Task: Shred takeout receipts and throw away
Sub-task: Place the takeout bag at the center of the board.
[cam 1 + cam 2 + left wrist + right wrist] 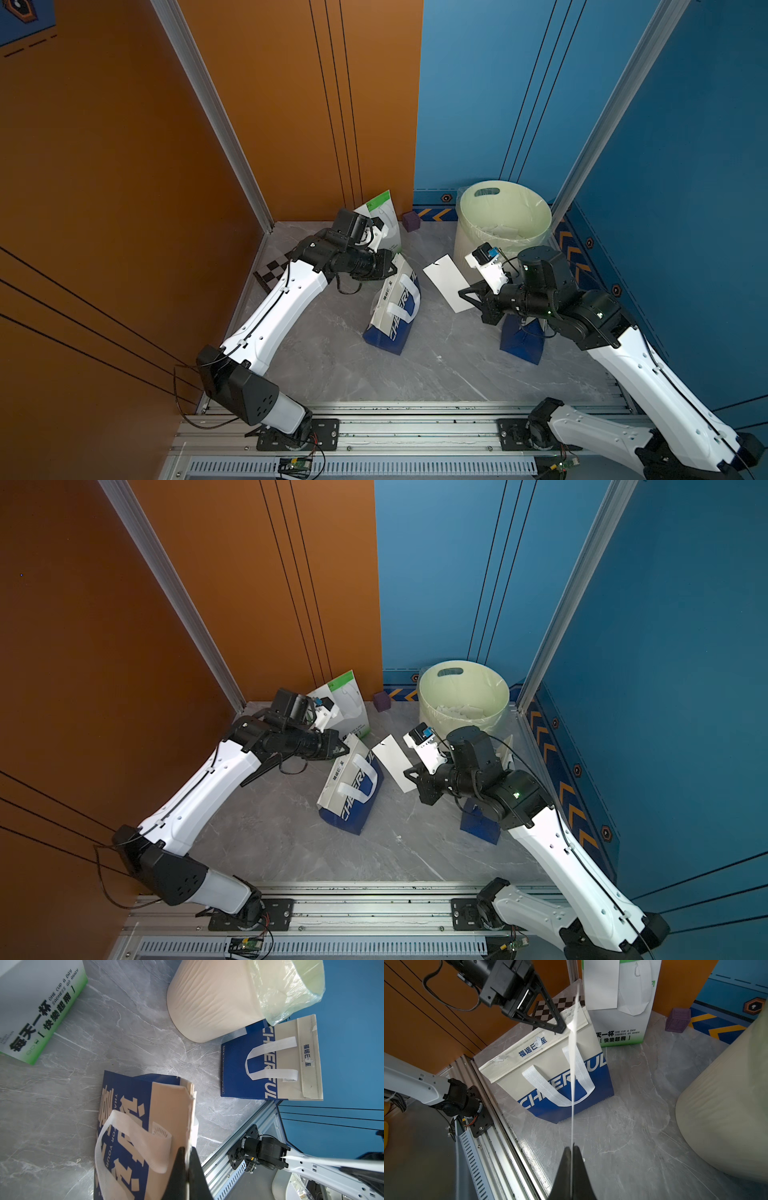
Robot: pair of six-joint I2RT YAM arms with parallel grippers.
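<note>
Right hand point(572, 1148) tight on receipt point(444, 279), seemingly.

You see a grey marble table point(332, 365) with a blue-and-white bag point(395, 311) leaning near its middle. A second blue-and-white bag point(291, 1059) stands against the blue wall point(685, 166). A green-and-white bag point(386, 208), a purple cube point(411, 221) and a checkerboard card point(272, 268) sit at the back, near the orange wall point(124, 166).

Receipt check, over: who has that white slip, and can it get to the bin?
Right gripper shut on receipt, held off the table. Left gripper shut on blue-and-white bag, at its top edge. Path to bin looks open.
</note>
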